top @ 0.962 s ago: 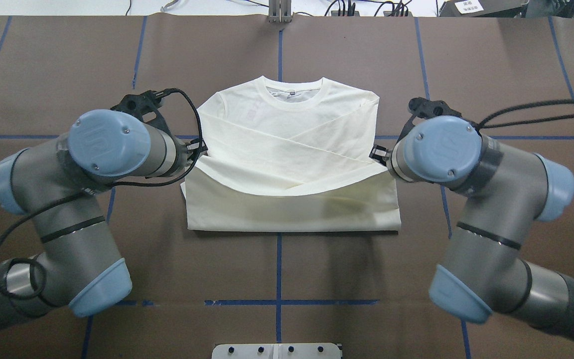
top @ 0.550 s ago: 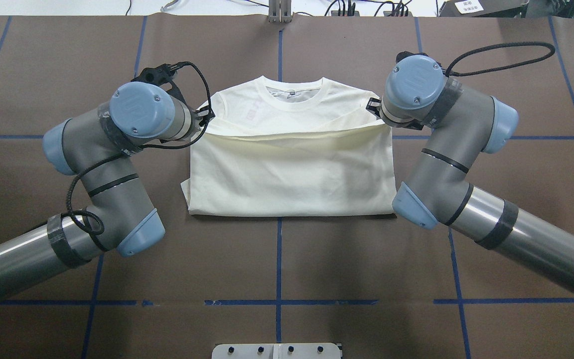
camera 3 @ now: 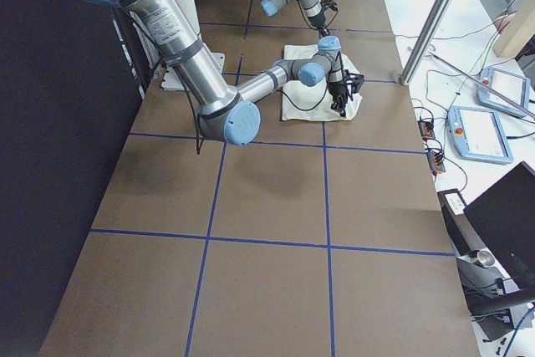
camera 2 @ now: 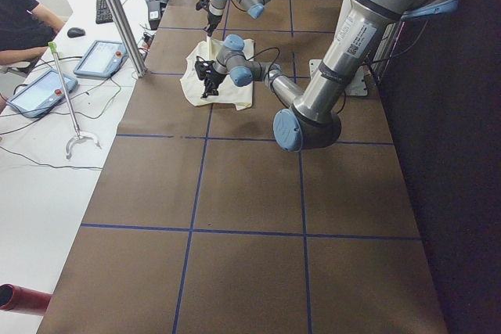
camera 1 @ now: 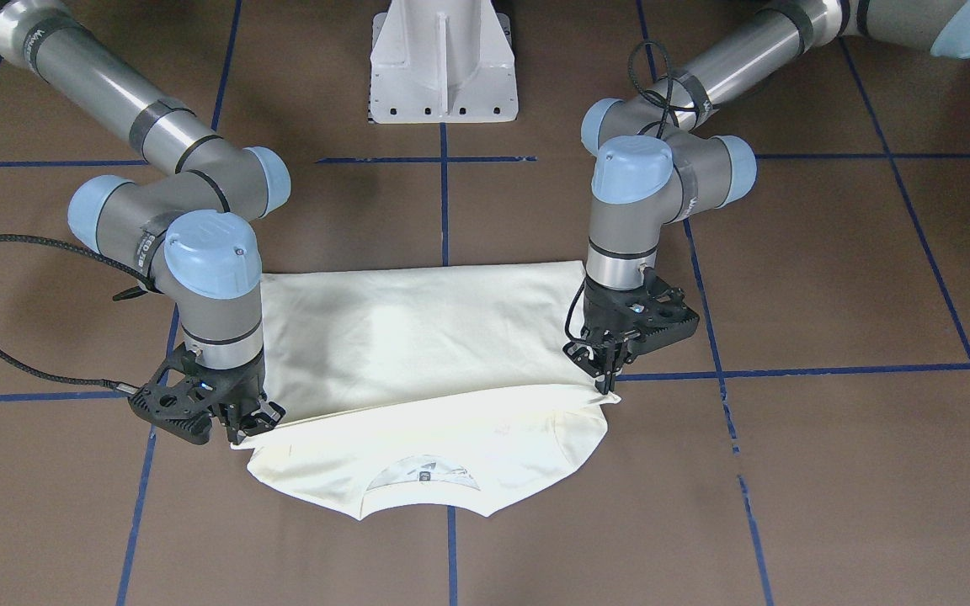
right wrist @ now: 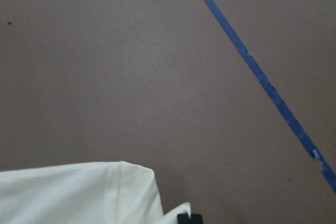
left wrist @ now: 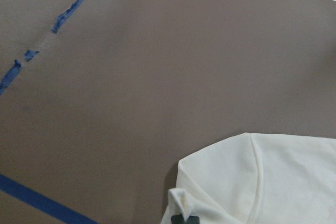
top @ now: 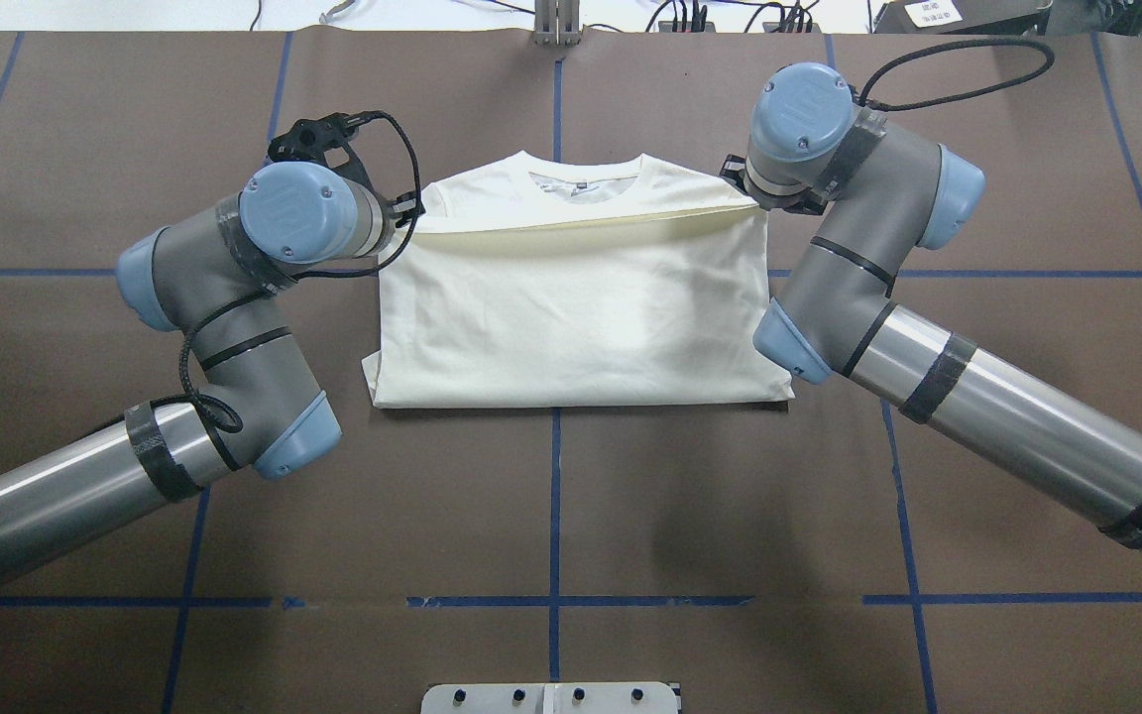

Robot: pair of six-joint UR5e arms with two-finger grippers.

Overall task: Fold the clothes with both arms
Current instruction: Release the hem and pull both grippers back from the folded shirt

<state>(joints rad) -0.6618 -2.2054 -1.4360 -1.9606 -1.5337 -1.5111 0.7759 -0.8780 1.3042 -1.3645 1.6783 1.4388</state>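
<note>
Bright and even, lit from above — no hard shadows. Only soft grey smudges on the table (top: 680, 516) and a thin dark line under the near fold of the shirt (camera 1: 384, 324). Blown-out sheen mid-shirt. Streaky highlights down the silver tube of the right arm (top: 1017, 431). Side views: wide-angle stretch at the near edge, black unlit strip on the robot's side, white bench (camera 2: 47, 177) overexposed. Wrist views slightly soft — cloth at the bottom edge out of focus.

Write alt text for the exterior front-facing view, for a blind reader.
A cream T-shirt lies half folded on a brown table with blue tape lines. The left gripper, on the view's right, and the right gripper, on its left, each pinch a corner of the folded-over layer.
</note>
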